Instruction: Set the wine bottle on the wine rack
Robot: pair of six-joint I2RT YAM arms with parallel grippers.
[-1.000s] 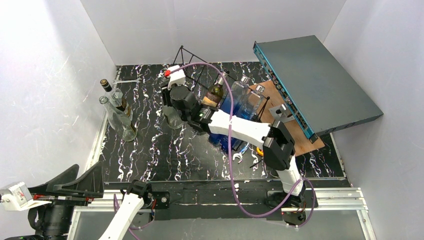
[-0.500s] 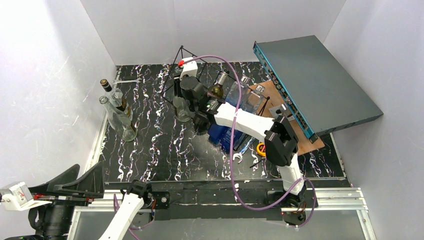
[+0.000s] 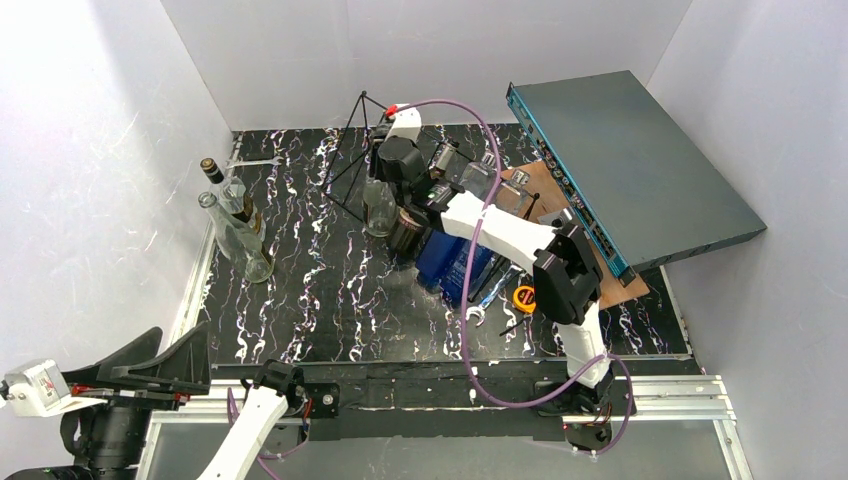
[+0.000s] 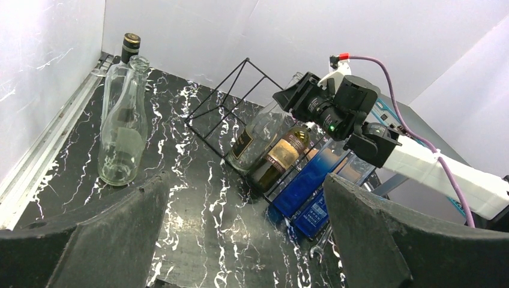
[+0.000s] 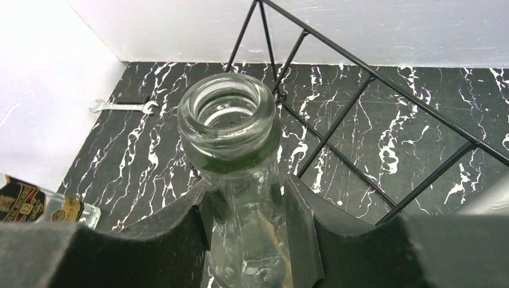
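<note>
At rack (image 5: 335,126) left end: right end effector (image 5: 249,204) clamped on clear bottle (image 5: 231,120) neck, bottle tilted beside dark bottle (image 4: 282,156). Left end effector (image 4: 246,186) wide open, empty, above counter (image 4: 198,210).

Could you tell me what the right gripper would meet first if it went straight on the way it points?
Most likely the wine rack: beyond the clear bottle clamped in the right gripper's jaws, its black wires cross straight ahead, before the white back wall. Depth is uncertain.
</note>
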